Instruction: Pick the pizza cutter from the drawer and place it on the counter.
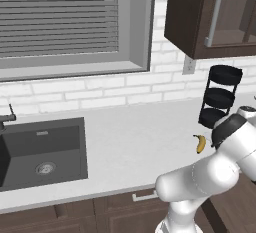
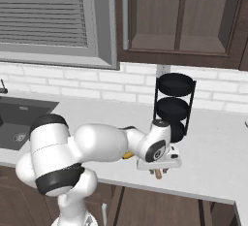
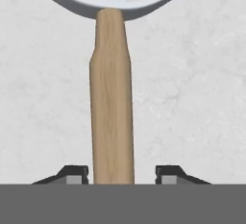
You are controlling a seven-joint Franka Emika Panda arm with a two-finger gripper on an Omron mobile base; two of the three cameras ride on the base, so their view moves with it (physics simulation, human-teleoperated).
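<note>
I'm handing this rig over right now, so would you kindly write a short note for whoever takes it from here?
Gripper: low over the counter, jaws apart, one on each side of the pizza cutter's wooden handle with a gap on both sides; no grip visible.
Pizza cutter: over the counter, blade at the far end from the gripper; full contact with the surface cannot be confirmed.
Nearby: banana and black tiered rack on the counter; sink off to the left.
Done: cutter brought to the counter.
Left: probably just lift the hand straight off the handle, then check the cutter lies flat.
</note>
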